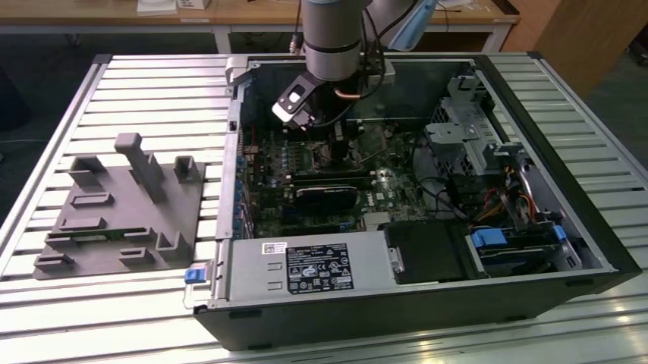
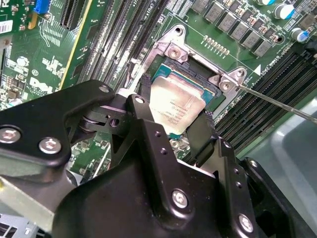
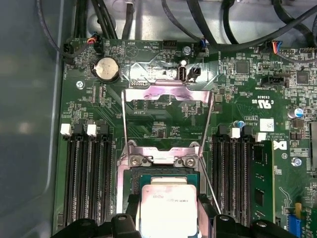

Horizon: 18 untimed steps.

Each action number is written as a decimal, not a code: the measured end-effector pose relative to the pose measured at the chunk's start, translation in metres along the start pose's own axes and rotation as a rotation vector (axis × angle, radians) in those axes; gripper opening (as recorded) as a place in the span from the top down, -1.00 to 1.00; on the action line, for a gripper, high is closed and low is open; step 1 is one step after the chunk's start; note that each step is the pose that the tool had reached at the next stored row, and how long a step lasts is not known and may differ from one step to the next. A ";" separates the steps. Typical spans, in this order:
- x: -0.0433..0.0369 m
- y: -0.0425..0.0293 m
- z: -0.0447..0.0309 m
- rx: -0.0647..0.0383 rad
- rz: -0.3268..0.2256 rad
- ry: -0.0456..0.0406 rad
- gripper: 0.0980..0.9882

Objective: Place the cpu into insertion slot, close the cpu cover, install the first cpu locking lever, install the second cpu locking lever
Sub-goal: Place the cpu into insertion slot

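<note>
In both wrist views my gripper (image 2: 174, 119) (image 3: 168, 215) is shut on the cpu (image 2: 173, 106) (image 3: 167, 203), its black fingers (image 2: 143, 101) pressing on two opposite edges. The chip's dull metallic top faces up. It hangs over the insertion slot (image 2: 195, 79) (image 3: 161, 176), whose dark centre shows beyond the chip's edge; I cannot tell whether the two touch. The cpu cover (image 3: 166, 91) stands flipped open behind the slot. Two thin wire levers (image 3: 124, 124) (image 2: 277, 101) are swung free. In the exterior view the gripper (image 1: 322, 140) is down inside the computer case.
Long black memory slots (image 3: 89, 173) (image 3: 237, 173) flank the socket on both sides. Cables (image 3: 208, 20) run along the case wall behind the board. The case's walls (image 1: 233, 152), drive cage (image 1: 466, 129) and power supply (image 1: 303, 265) enclose the arm. A grey fixture (image 1: 117, 212) lies on the exterior view's left.
</note>
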<state>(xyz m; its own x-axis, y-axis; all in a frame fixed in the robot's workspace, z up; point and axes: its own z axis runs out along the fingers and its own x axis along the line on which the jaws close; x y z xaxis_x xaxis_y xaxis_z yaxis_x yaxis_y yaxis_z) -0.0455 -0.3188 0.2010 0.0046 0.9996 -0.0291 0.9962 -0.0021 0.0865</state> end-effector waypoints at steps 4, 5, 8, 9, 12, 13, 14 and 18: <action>0.0009 -0.0002 0.0022 0.000 0.001 -0.0002 0.00; 0.0016 -0.0002 0.0025 0.000 0.001 -0.0002 0.00; 0.0032 -0.0003 0.0037 0.000 0.002 0.0000 0.00; 0.0035 -0.0004 0.0042 0.000 0.002 -0.0001 0.00; 0.0039 -0.0005 0.0062 0.000 0.003 -0.0002 0.00; 0.0041 -0.0006 0.0069 0.000 0.004 -0.0002 0.00; 0.0042 -0.0006 0.0075 0.000 0.004 -0.0002 0.00; 0.0042 -0.0008 0.0083 0.000 0.004 -0.0007 0.00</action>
<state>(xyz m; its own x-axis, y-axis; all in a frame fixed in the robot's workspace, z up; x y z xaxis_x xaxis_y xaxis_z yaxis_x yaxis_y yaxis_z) -0.0455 -0.3149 0.1926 0.0085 0.9995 -0.0295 0.9963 -0.0060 0.0862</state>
